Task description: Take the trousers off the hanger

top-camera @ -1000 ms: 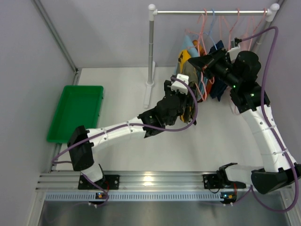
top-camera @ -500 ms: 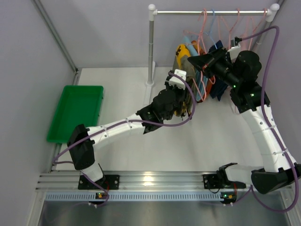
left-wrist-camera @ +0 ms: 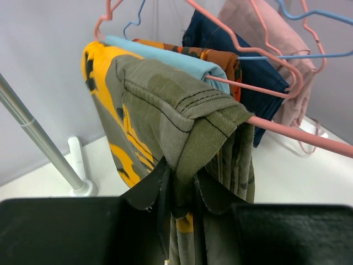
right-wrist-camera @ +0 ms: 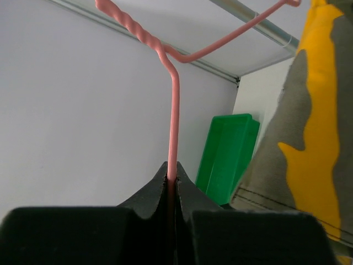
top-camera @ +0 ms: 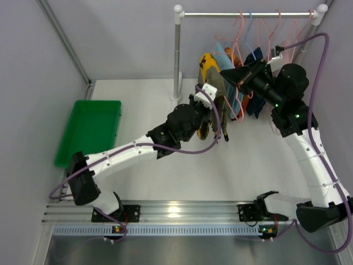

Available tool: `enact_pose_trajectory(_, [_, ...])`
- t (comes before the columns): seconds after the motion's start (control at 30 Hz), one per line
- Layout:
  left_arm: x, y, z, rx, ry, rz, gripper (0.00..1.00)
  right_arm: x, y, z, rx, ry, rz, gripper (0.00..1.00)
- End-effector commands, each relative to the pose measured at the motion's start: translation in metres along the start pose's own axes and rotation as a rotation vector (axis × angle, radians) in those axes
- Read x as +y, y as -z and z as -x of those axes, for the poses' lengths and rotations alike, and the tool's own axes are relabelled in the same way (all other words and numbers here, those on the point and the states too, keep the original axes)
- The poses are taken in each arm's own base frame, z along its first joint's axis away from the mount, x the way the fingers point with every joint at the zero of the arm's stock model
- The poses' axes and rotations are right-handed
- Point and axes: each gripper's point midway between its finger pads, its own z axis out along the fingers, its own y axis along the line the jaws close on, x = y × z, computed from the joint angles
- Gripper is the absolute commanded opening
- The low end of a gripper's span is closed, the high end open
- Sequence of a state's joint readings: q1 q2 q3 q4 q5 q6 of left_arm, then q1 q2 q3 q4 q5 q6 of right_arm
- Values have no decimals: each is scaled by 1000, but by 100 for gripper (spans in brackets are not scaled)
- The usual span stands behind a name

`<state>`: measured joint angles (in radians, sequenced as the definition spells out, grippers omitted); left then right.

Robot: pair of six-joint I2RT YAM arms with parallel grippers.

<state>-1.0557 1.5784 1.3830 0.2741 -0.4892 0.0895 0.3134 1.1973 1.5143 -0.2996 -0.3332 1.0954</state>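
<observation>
The trousers (left-wrist-camera: 160, 105), olive-grey with mustard-yellow patches, hang folded over the lower bar of the salmon-pink hanger (left-wrist-camera: 298, 135). My left gripper (left-wrist-camera: 182, 172) is shut on the near corner of their fold, with cloth pinched between the black fingers. From above, the left gripper (top-camera: 212, 113) sits just below the trousers (top-camera: 208, 66), near the rack. My right gripper (right-wrist-camera: 171, 168) is shut on the hanger's thin wire (right-wrist-camera: 174, 110) below the twisted neck. In the top view the right gripper (top-camera: 229, 72) is beside the trousers, at their right.
Light-blue (left-wrist-camera: 165, 55), orange-print (left-wrist-camera: 218, 55), navy (left-wrist-camera: 248, 61) and pale-pink (left-wrist-camera: 265, 27) garments hang close behind on other hangers. The rack's post (top-camera: 177, 55) stands just left of the clothes, under the rail (top-camera: 248, 14). A green tray (top-camera: 88, 132) lies at the left.
The left gripper has closed on the trousers' fold, and the arm has shifted left and toward the rack. The trousers' yellow end has slid left. The right gripper still holds the hanger.
</observation>
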Motion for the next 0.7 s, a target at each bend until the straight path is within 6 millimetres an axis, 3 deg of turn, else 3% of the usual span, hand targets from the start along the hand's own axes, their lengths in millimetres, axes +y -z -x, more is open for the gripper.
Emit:
enact_pose_trajectory(0.0, [4, 46, 104, -232, 34, -108, 0, 52, 22, 14, -98, 159, 199, 0])
enact_pose_trajectory(0.07, [12, 57, 127, -265, 30, -98, 0, 42, 20, 10, -90, 176, 182, 0])
enact_pose_trajectory(0.13, [24, 61, 138, -267, 8, -52, 0, 31, 18, 6, -78, 187, 158, 0])
enact_pose_trajectory(0.27, [45, 79, 186, -362, -5, -11, 0, 20, 18, -4, -60, 205, 138, 0])
enact_pose_trajectory(0.43, [55, 94, 222, -430, -5, -6, 0, -10, 12, -29, -10, 221, 84, 0])
enact_pose_trajectory(0.53, [65, 107, 255, -490, 26, 4, 0, -32, 5, -40, 19, 243, 38, 0])
enact_pose_trajectory(0.63, [73, 109, 276, -515, 40, 37, 0, -46, 1, -50, 47, 265, 12, 0])
enact_pose_trajectory(0.67, [83, 117, 296, -551, 64, 66, 0, -51, -2, -56, 64, 270, 4, 0])
